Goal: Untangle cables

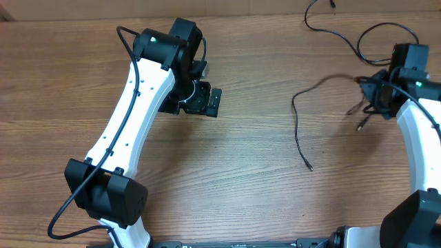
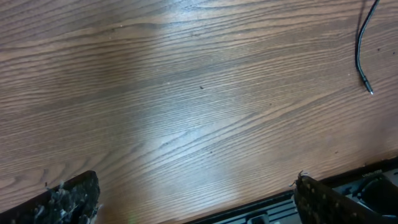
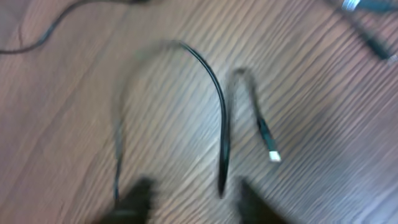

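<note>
Wood-grain table point(image 1: 227, 179) from overhead: a thin cable point(image 1: 297, 127) runs roughly far-to-near at mid-right, plug end nearest. A second cable point(image 1: 358, 43) snakes along the far right.

Left wrist: left gripper point(image 2: 193, 190) is spread wide over bare wood, touching nothing.

Right wrist is blurry: right gripper point(image 3: 194, 198) has its fingers parted, and a cable end sits loose between them.

Brown streaked grain is shown across the flat wooden tabletop point(image 1: 241, 186). The thin flexible cables point(image 1: 295, 131) at right are seen as black. The rounded robot arm shells point(image 1: 134, 110) are coloured white, joints black.
</note>
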{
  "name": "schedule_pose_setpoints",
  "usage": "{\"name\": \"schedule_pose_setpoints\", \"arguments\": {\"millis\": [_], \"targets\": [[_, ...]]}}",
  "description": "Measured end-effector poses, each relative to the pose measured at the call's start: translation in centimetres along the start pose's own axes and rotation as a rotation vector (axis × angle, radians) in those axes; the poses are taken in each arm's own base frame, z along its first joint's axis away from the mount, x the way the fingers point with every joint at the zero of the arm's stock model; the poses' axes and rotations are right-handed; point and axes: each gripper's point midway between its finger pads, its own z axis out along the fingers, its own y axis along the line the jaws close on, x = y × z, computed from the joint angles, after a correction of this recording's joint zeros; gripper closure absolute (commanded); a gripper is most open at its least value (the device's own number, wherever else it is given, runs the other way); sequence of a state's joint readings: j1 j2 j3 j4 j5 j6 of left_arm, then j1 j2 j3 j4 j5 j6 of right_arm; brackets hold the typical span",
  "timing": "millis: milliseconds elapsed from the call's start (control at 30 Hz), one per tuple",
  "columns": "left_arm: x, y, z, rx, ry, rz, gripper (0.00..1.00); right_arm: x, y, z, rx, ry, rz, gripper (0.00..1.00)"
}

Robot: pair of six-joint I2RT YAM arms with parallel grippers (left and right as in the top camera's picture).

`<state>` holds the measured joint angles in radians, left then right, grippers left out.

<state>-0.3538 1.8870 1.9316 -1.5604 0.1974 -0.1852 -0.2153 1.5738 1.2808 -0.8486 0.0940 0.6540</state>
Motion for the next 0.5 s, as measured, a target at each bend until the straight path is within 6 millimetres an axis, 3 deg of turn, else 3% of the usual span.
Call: {"name": "schedule_pose_setpoints", "arguments": {"millis": [167, 400, 500], "targets": [[0.0, 0.0, 0.0, 0.000, 0.000, 0.000, 0.00, 2.7, -1.0, 1.4, 0.007, 0.088, -0.008, 0.00], [0.0, 0.0, 0.0, 0.000, 0.000, 0.000, 0.00, 5.0, 3.1, 0.7, -0.133, 0.132, -0.163, 0.00], [0.0, 0.0, 0.0, 0.000, 0.000, 0.000, 0.00, 5.9, 4.9, -1.1, -0.171, 0.094, -0.235, 0.00]]}}
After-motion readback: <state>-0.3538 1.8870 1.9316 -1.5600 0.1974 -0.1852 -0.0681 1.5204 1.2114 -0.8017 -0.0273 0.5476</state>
